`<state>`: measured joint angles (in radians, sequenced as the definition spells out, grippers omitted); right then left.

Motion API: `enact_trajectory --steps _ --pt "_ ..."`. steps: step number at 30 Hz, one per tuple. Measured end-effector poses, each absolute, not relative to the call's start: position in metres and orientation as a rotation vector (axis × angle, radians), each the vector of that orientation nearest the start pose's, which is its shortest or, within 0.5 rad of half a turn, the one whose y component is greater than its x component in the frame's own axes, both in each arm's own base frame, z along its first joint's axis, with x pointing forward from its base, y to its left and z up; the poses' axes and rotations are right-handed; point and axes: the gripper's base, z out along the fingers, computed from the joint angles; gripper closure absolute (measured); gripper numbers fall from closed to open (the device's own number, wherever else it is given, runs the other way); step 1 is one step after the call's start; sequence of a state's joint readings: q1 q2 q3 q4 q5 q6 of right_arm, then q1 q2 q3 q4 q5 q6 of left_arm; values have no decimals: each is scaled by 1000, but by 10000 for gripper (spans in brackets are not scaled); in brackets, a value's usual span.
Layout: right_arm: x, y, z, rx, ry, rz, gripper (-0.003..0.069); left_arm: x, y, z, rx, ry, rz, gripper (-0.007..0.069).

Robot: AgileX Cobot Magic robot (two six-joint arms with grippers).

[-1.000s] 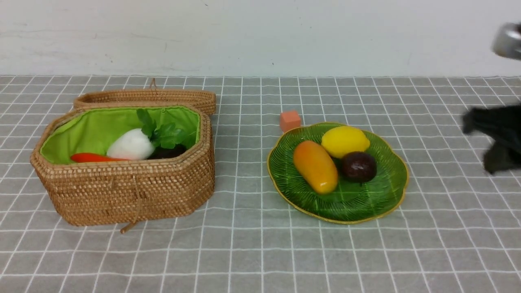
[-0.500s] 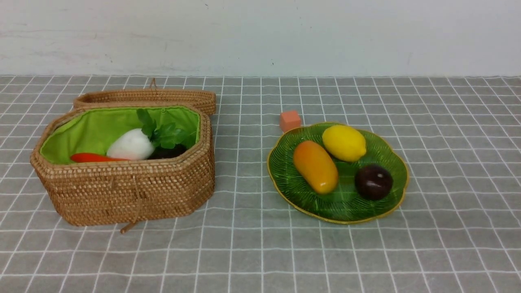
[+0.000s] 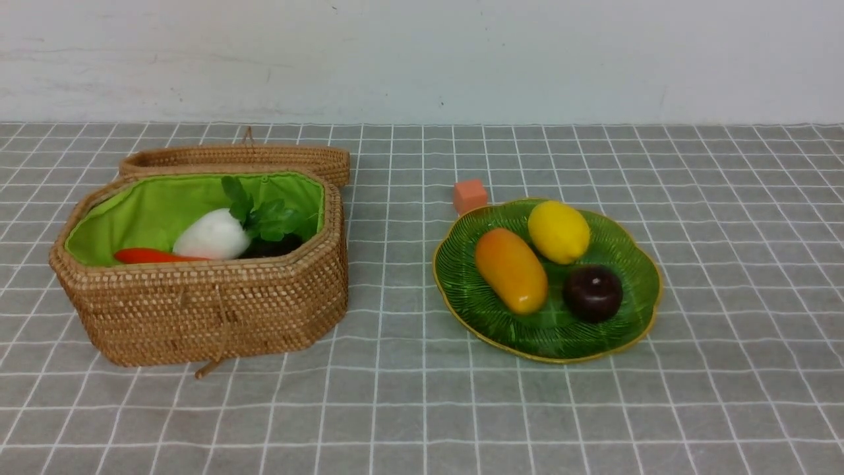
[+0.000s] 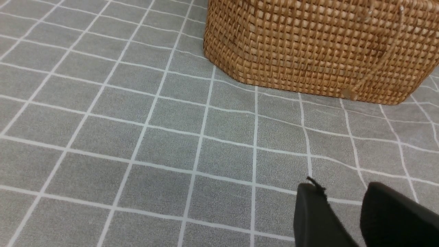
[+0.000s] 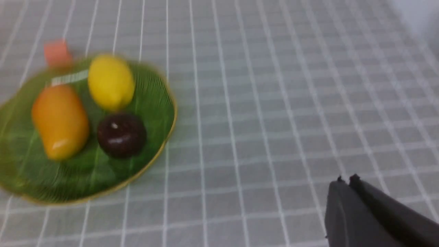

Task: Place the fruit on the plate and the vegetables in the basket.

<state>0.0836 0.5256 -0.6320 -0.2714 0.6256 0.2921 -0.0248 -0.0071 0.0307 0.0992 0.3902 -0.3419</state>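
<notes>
The green plate [image 3: 475,310] holds the fruit: a yellow lemon [image 3: 558,231], an orange-yellow mango [image 3: 511,269] and a dark purple round fruit [image 3: 592,293]. The open woven basket [image 3: 198,310] holds the vegetables: a white radish [image 3: 211,234] with green leaves, a red-orange piece [image 3: 148,255] and a dark piece [image 3: 270,247]. Neither arm shows in the front view. My left gripper [image 4: 343,192] hovers open and empty over the cloth, short of the basket [image 4: 308,44]. My right gripper [image 5: 346,180] is shut and empty, well off to the side of the plate [image 5: 85,178].
A small orange cube [image 3: 469,196] sits on the cloth, touching the plate's far rim. The basket's woven lid [image 3: 237,157] lies behind the basket. A grey checked cloth covers the table, and a white wall stands at the back.
The right arm has withdrawn out of the front view on the right. The purple fruit rolled away from the lemon toward the plate's right side. The lemon turned a little.
</notes>
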Motion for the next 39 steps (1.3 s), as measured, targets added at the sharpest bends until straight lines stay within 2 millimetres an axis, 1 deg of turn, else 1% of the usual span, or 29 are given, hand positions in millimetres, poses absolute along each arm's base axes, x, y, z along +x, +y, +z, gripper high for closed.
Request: enact_trajectory --steps 2,3,6,8,10,13,19,25,39 --pt "87 -8 305 81 1877 -70 663 52 2 168 -239 1883 -151 414" --pt "85 -9 300 83 1862 -76 663 52 2 168 -239 1883 -151 414" --pt "74 -8 252 74 1788 -79 659 52 2 168 -239 1883 -151 410" --pt "69 -8 221 71 1792 -74 658 52 2 168 -239 1883 -151 407" --pt "65 -7 197 82 1809 -61 657 52 2 168 -239 1883 -151 406" --pt "55 -8 173 141 1864 -40 655 52 2 168 -239 1883 -151 405" --pt "53 -7 174 113 1852 -39 652 52 2 168 -239 1883 -152 397" --pt "52 -6 174 70 1859 -75 649 52 2 168 -239 1883 -151 394" --pt "52 -6 174 55 1861 -85 634 52 2 168 -239 1883 -151 387"
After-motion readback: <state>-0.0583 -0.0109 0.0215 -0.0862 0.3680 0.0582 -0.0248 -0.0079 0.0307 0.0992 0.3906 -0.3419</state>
